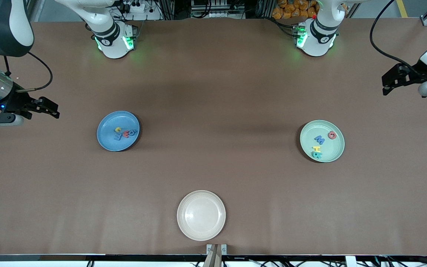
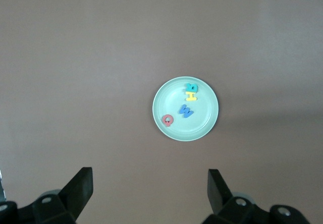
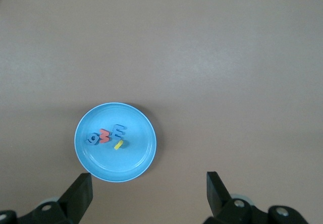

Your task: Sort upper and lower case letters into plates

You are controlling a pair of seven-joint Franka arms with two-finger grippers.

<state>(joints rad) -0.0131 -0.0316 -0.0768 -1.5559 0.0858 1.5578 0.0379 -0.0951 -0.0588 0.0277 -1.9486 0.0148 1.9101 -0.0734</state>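
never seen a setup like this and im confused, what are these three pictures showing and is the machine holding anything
These are two robot arms bolted at one edge of a brown table, each ending in a two-finger gripper. The big picture comes from a high camera facing them. The other two come from cameras on the arms' wrists, looking down past the black fingers.

The left gripper hangs open above the table near the mint green plate, which holds four small toy letters. The right gripper hangs open near the blue plate, which holds the other four letters. A cream plate, with nothing on it, sits nearest the front camera.

Neither gripper holds anything. No letters lie loose on the table, so the sorting looks finished.
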